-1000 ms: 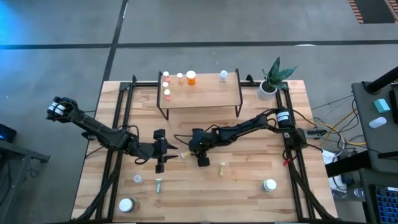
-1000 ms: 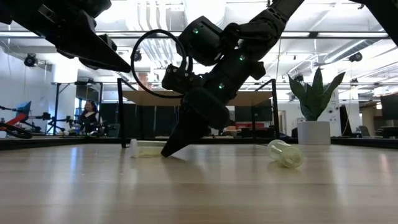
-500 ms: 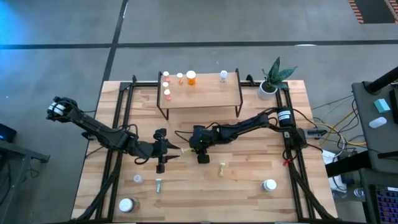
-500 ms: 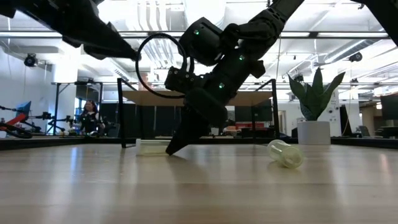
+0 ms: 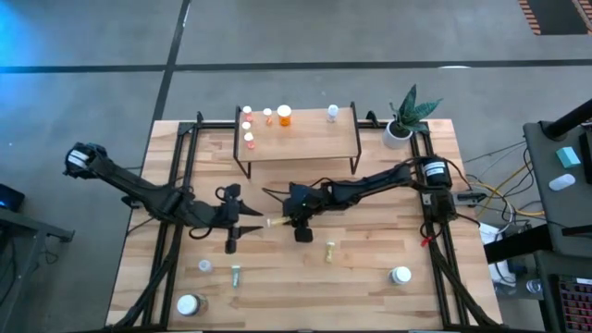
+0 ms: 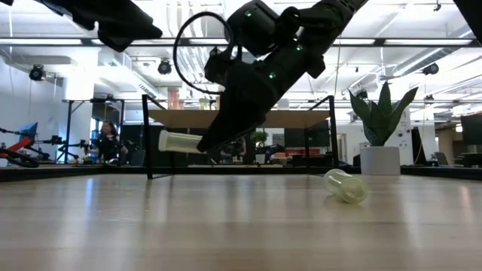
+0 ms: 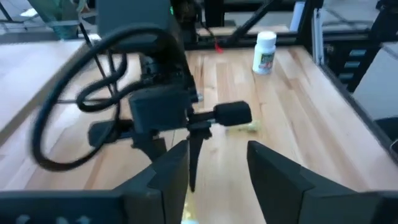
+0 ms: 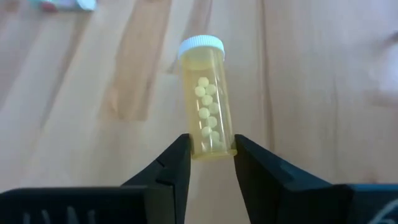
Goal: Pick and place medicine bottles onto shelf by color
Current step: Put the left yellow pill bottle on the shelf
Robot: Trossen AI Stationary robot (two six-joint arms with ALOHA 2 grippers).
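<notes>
My right gripper [image 8: 211,147] is shut on a yellow pill bottle [image 8: 207,102] with a white cap and small pills inside. It is near the table's middle [image 5: 284,221] and above the wood in the low view [image 6: 207,143]. The left gripper [image 5: 254,228] is open just left of the bottle's cap, touching nothing, its fingers [image 7: 177,171] apart. The shelf [image 5: 305,146] stands on black legs at the far side. Several orange-and-white bottles [image 5: 248,123], an orange one [image 5: 284,116] and a clear one [image 5: 332,113] stand upright on it. My right gripper pinches the yellow bottle's bottom end [image 8: 213,148] between its two fingers. The fingers slant down from the table's right and lie along the bottle. The bottle [image 6: 181,141] is lifted clear of the table and lies about level, cap [image 8: 201,45] pointing away toward the table's left.
Loose on the near table: a yellow bottle lying on its side [image 5: 329,250], two small vials [image 5: 236,274] [image 5: 204,265], and two white bottles [image 5: 189,303] [image 5: 400,275]. A potted plant [image 5: 404,116] sits at the far right corner. Black frame rails run along both table sides.
The right gripper has risen with the yellow bottle, which lay on the table and now hangs level, clear of the wood. The left gripper has moved up.
</notes>
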